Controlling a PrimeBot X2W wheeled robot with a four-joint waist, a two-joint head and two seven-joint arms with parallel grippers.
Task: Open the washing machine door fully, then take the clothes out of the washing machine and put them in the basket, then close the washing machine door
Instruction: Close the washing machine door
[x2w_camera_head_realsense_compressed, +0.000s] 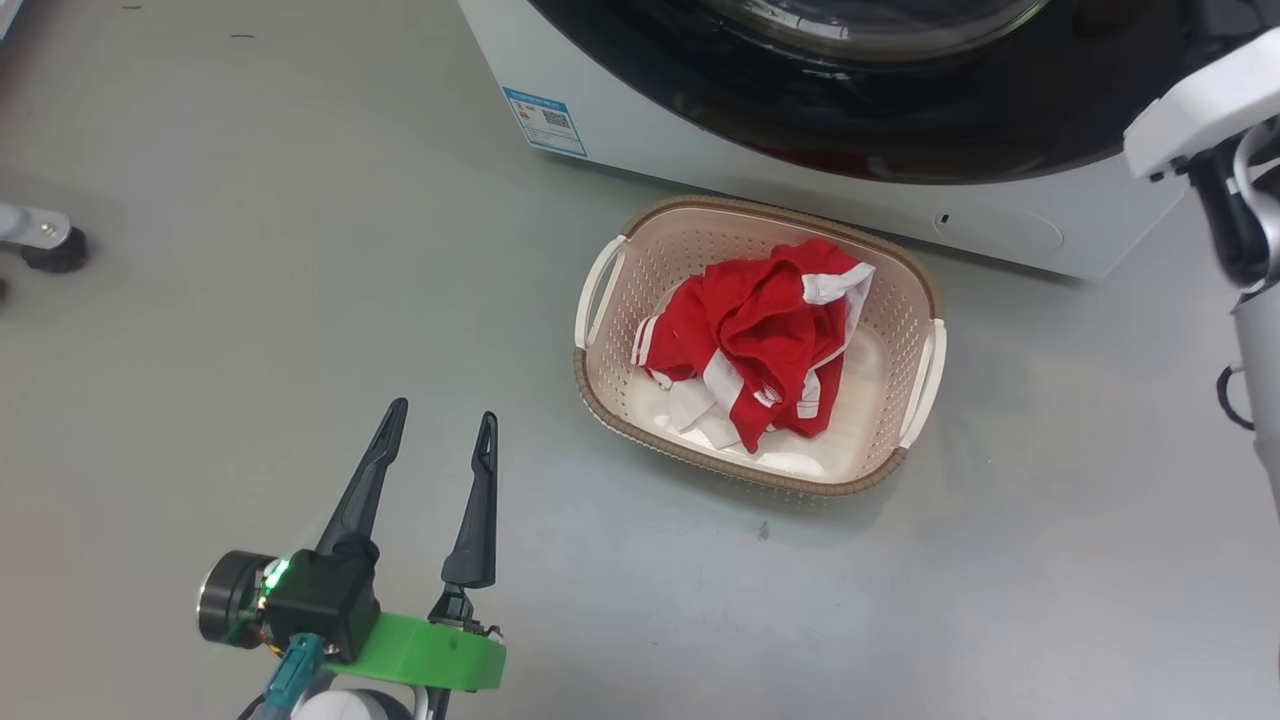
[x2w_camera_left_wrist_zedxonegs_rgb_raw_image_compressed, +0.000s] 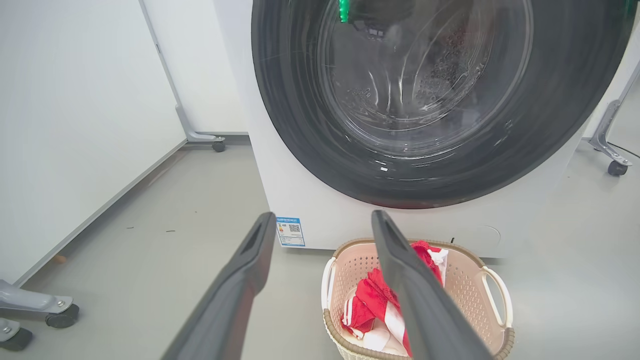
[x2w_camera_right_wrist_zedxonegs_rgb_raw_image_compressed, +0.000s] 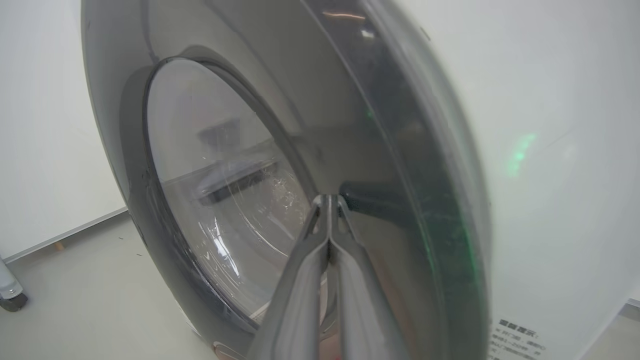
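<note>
While the right gripper (x2w_camera_right_wrist_zedxonegs_rgb_raw_image_compressed: 328, 200) has its two dark fingers pressed flat together with nothing between them, their tips sit at the black rim of the washing machine door (x2w_camera_head_realsense_compressed: 900, 110), to the right of its bulging glass window (x2w_camera_right_wrist_zedxonegs_rgb_raw_image_compressed: 215, 200), and meet their own dark reflection there. The door lies close against the white front of the washing machine (x2w_camera_head_realsense_compressed: 650, 140); whether it is latched cannot be told. On the grey floor (x2w_camera_head_realsense_compressed: 300, 300) just near of the machine stands the basket (x2w_camera_head_realsense_compressed: 690, 245), upright, with its far rim close to the machine's lower edge. The clothes (x2w_camera_head_realsense_compressed: 760, 335) lie inside it as a crumpled red heap with white stripes and panels, resting against the middle and the far right of the basket and leaving some pale bottom bare on the near side. The left gripper (x2w_camera_head_realsense_compressed: 443, 412) hangs over the floor at the near left, well apart from the basket, its fingers spread wide and holding nothing, pointing toward the machine. A blue label (x2w_camera_head_realsense_compressed: 545, 120) sits low on the machine's front at the left, and the right arm's pale forearm (x2w_camera_head_realsense_compressed: 1200, 100) reaches in at the far right.
</note>
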